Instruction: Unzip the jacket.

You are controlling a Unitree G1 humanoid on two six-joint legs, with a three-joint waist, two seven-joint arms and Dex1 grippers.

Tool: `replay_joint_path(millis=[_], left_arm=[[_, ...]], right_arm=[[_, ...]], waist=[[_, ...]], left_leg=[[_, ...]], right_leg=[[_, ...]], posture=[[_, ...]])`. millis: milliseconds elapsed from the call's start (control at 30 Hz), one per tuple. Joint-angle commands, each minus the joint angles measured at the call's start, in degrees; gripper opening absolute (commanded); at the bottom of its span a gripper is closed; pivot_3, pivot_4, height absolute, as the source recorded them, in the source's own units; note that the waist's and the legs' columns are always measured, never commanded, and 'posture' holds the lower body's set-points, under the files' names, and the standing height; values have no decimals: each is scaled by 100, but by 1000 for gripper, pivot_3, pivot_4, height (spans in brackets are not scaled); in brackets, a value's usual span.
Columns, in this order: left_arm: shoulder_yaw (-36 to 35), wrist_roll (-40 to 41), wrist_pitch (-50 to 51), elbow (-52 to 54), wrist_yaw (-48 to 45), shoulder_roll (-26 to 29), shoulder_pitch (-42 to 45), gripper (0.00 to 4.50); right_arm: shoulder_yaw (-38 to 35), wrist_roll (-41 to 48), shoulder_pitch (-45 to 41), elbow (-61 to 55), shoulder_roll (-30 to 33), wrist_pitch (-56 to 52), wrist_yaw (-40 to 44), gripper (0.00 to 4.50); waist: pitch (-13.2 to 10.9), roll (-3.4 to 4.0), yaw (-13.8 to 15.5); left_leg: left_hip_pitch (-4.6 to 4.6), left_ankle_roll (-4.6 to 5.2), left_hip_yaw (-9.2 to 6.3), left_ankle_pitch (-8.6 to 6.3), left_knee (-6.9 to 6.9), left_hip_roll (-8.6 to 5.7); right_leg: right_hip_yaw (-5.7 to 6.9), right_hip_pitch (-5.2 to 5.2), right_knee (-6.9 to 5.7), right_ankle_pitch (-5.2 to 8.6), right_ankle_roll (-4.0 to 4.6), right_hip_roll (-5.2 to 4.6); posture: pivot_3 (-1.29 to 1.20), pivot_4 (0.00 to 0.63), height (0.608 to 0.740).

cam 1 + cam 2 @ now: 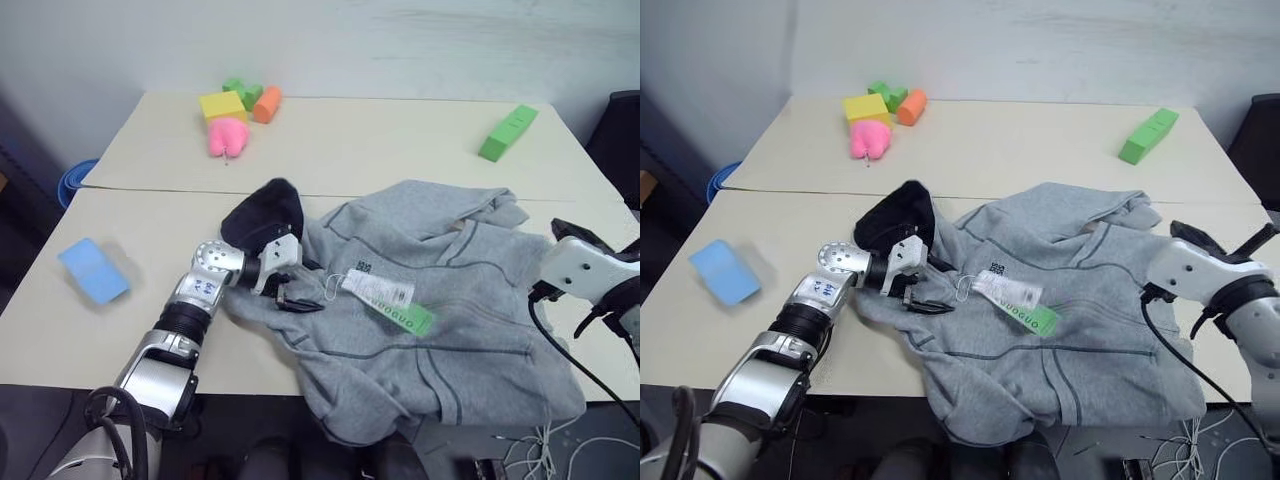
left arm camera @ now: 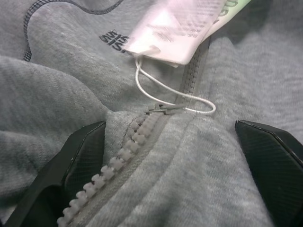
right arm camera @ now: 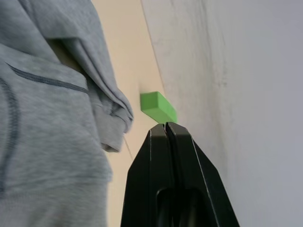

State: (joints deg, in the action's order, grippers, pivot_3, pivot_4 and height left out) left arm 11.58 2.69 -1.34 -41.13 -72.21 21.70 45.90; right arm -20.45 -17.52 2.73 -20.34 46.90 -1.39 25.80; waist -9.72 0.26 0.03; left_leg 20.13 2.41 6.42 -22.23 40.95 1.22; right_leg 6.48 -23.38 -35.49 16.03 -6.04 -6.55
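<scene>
Left eye view | jacket point(image 1: 450, 300) front up, hood far-left, hem near-right | left gripper point(image 1: 285, 290) jaws spread | right gripper point(image 3: 165, 130) jaws closed, empty

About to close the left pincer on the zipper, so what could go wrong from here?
1. The left pincer is open astride the zipper pull; the hang tag string loops over it and may get pinched instead.
2. The jacket droops off the table edge, and the right pincer is shut on nothing, so pulling may drag it along.
</scene>
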Motion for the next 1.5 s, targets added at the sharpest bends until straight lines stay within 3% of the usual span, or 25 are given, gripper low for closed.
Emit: replay_joint_path(millis=[33,67,167,333,533,800,1133,1500], left_arm=[[180,-105,90,-190,-258,83,-278,4500],[141,-40,26,-172,-372,129,-262,4500],[68,65,-8,-115,-613,305,-206,4500],[-188,409,68,196,-1104,719,-107,4500],[-744,1297,650,941,-1514,888,47,4500],[-598,991,-118,748,-1154,598,339,4500],[-144,398,-1014,-85,-983,116,826,4500],[-141,-82,-1611,-1304,-192,-155,1303,4500]], right_arm=[[264,553,-228,-414,-372,-291,134,32],[312,908,-305,-548,-584,-436,191,32],[515,1676,-356,-990,-970,-925,515,600],[1770,2229,-497,-1732,-1091,-1771,1122,2369],[3297,1584,-1142,-1397,-1202,-2135,1202,4413],[4079,475,-1887,-219,-1423,-1716,731,4413],[3560,85,-1918,-326,-1295,-2100,551,4413],[2816,532,-1847,-256,-1349,-2332,598,4413]], waist=[[1,3,-9],[2,3,-9],[2,4,-18],[-1,-1,-93],[-12,-12,-131],[-14,-15,9],[-16,-19,-6],[-20,-25,14]], left_leg=[[1,0,0,0,0,0],[1,0,1,0,0,-1],[6,-3,0,-2,0,2],[9,-8,5,-5,-3,17],[27,-13,2,-8,3,20],[39,-7,-15,-9,8,-1],[51,-5,-26,-7,11,-5],[62,-1,-39,-4,12,-11]], right_leg=[[0,-1,-1,0,0,-1],[-2,-4,-2,0,1,-1],[1,-12,-4,2,4,1],[2,-19,-1,5,9,14],[8,-38,-11,11,20,11],[22,-37,-10,11,20,-1],[38,-36,-5,9,16,0],[47,-37,-2,7,12,-5]], posture=[[0,150,740],[0,150,740],[0,150,740],[0,150,740],[0,150,740],[0,150,740],[0,150,740],[0,150,740]])
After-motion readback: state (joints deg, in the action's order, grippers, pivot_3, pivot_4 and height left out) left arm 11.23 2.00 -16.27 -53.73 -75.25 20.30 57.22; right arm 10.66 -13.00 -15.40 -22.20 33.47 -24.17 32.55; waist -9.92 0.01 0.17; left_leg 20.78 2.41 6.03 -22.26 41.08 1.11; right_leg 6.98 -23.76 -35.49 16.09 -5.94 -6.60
